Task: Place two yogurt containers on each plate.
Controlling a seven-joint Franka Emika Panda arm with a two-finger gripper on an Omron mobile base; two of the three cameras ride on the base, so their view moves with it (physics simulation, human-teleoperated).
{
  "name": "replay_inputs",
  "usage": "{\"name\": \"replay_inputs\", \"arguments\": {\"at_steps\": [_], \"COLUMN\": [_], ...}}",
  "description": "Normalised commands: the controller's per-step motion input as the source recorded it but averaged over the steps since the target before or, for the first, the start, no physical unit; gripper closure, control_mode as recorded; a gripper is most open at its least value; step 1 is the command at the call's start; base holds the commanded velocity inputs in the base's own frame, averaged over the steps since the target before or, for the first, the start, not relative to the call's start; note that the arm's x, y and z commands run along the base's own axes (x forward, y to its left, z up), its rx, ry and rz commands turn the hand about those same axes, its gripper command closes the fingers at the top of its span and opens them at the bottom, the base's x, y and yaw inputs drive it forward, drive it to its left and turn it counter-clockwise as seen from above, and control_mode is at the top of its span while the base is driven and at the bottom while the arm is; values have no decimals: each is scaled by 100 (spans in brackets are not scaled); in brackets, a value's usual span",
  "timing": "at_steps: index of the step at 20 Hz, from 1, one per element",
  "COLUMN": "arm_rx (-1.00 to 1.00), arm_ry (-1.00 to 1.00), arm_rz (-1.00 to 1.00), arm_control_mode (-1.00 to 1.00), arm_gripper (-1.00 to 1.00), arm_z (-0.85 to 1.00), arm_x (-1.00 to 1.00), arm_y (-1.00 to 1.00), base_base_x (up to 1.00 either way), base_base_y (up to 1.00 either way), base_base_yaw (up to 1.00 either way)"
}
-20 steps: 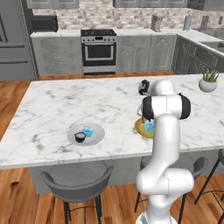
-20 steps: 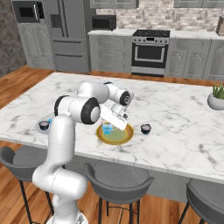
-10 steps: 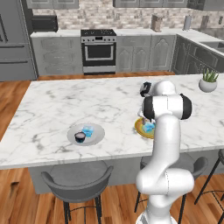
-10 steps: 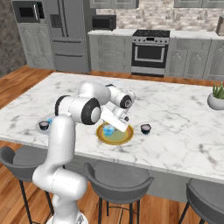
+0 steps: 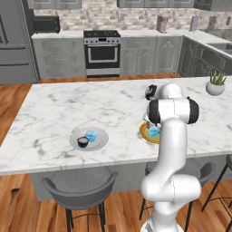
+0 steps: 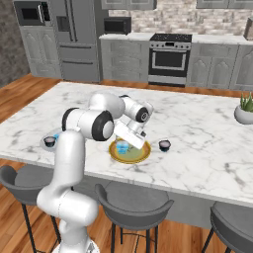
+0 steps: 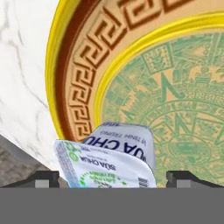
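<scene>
Four yogurt cups, two plates, one hand.

Two cups sit on the grey plate [image 5: 89, 138] at near left: a dark cup [image 5: 82, 142] and a light blue cup [image 5: 91, 135]. On the golden plate [image 6: 130, 153] a second blue cup [image 6: 122, 147] rests between the spread, released fingers of the hand [image 7: 112, 176]. Another dark cup [image 6: 164, 145] stands on the surface [image 6: 207, 143] just right of that plate. A potted plant [image 6: 245, 109] stands far right.

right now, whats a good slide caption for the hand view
Open jaws on either side of a light blue yogurt cup resting on the golden plate with its green patterned centre.
</scene>
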Motion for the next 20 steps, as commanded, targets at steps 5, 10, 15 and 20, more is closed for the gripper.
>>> {"name": "replay_inputs", "arguments": {"at_steps": [5, 10, 15, 20], "arm_rx": [0, 0, -6, -28], "arm_ry": [-8, -13, -25, -57], "arm_rz": [0, 0, 0, 3], "arm_control_mode": [-100, -100, -100, -100], "arm_gripper": [-100, -100, -100, -100], "arm_z": [27, 48, 25, 1], "arm_x": [0, 0, 0, 0], "arm_y": [-17, -9, -30, -55], "base_base_x": [0, 0, 0, 0], "base_base_y": [0, 0, 0, 0], "base_base_yaw": [0, 0, 0, 0]}}
